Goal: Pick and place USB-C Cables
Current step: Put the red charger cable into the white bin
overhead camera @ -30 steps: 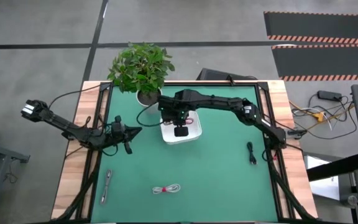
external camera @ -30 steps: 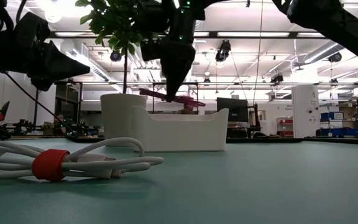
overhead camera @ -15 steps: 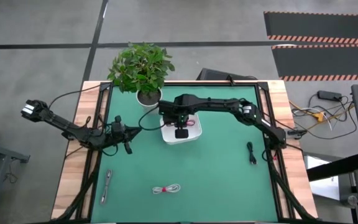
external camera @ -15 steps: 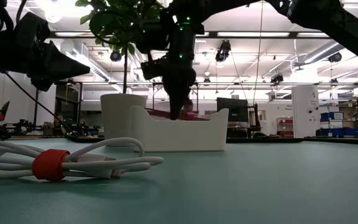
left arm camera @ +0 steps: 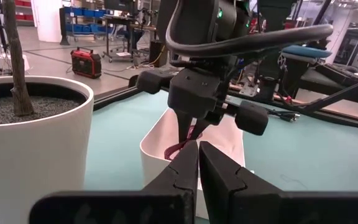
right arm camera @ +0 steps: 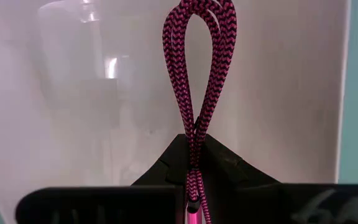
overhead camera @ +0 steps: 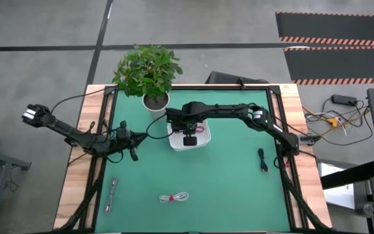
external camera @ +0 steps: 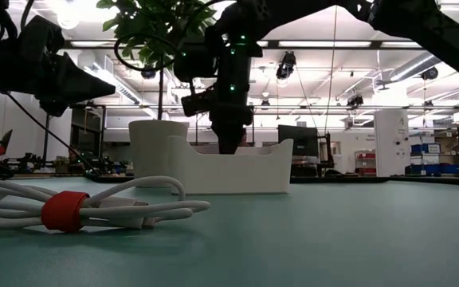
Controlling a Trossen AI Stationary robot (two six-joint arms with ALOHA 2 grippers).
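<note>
Dark red cable [right arm camera: 197, 74] pinched inside white tray [overhead camera: 177, 142] beside plant pot [overhead camera: 154, 101].

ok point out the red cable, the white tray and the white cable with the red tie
red cable [right arm camera: 199, 68], right wrist view, on its braided loop over the tray.
white tray [external camera: 233, 169], low view, on its near wall.
white cable [external camera: 126, 209], low view, on the strands beside the red tie.

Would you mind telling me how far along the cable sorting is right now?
Nothing has been released yet. In hand: the right tool is down in the white rectangular bin, shut on the dark red braided cable. Left: the white cable with a red tie and the silver-grey cable lie on the green mat.
</note>
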